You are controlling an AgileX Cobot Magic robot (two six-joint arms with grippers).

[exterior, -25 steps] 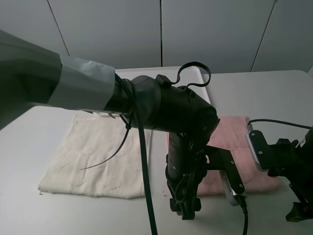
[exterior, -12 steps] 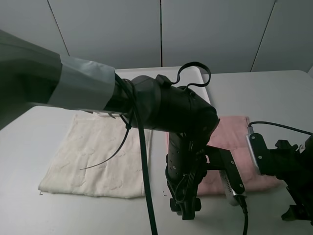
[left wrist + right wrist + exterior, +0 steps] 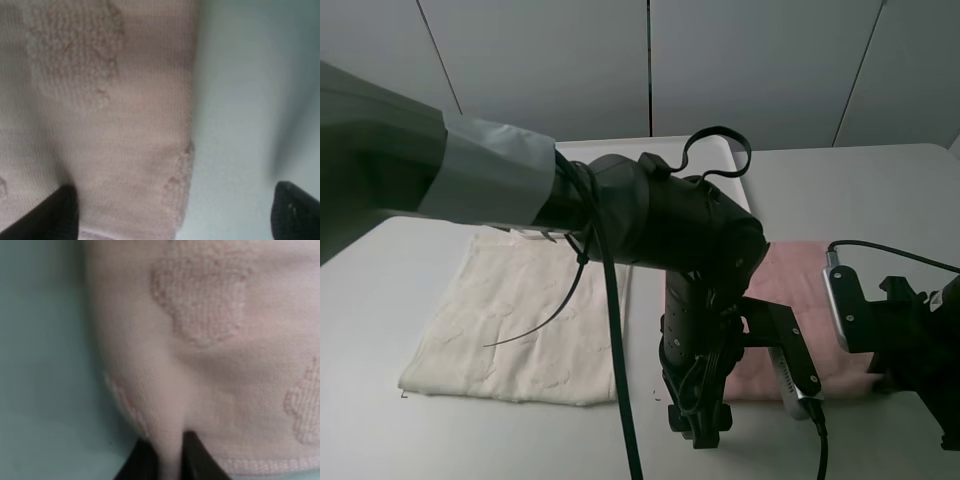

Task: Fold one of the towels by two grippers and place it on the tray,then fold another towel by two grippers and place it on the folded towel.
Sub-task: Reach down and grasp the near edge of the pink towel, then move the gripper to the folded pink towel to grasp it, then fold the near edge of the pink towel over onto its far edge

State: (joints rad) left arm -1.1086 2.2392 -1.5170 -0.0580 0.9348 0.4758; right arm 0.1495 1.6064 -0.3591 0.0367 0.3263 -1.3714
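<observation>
The right fingers (image 3: 200, 462) have snapped together since a second ago, and their arm has shifted slightly. They now pinch up a small ridge of the pink towel (image 3: 798, 272) at its near edge. The left fingers (image 3: 50, 212) stand wide apart, holding nothing, straddling the towel's near left corner, one over cloth and one over bare worktop (image 3: 850, 190). The towel lies flat on the right, beside the cream towel (image 3: 510, 310), its near edge running left to right. I cannot tell its long axis, as the arms cover much of it.
</observation>
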